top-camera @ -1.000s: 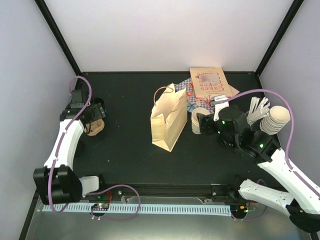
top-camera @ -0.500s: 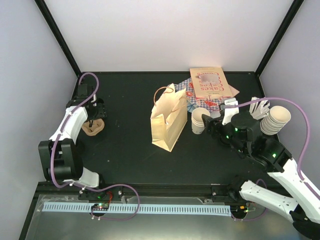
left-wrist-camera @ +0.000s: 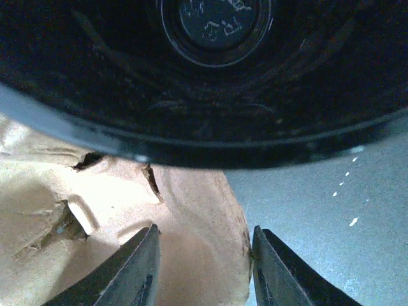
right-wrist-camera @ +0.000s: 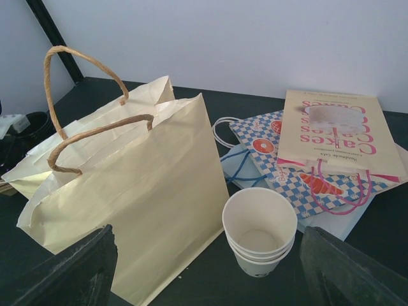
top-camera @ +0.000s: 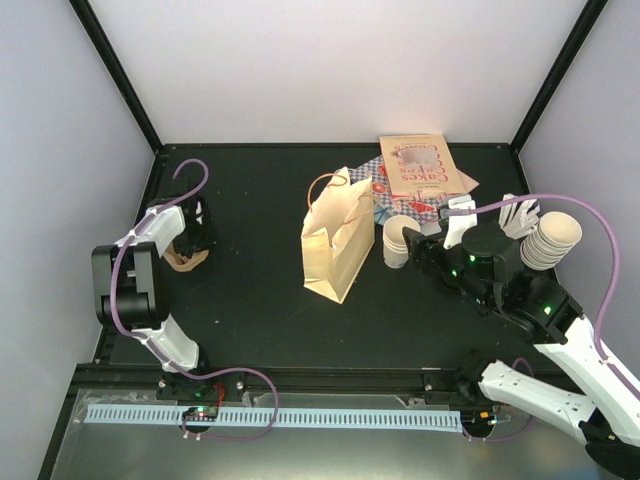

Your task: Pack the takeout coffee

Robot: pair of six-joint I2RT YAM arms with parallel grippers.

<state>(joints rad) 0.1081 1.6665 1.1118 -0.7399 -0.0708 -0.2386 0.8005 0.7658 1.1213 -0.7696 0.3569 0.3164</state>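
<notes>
Shows left end effector well left of tan paper bag, fingers apart near takeout coffee. Shows right end effector beside bag, spread wide, empty.

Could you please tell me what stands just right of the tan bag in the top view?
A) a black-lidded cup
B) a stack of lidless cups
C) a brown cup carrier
B: the nested, lidless cups stand just right of the upright bag.
</notes>
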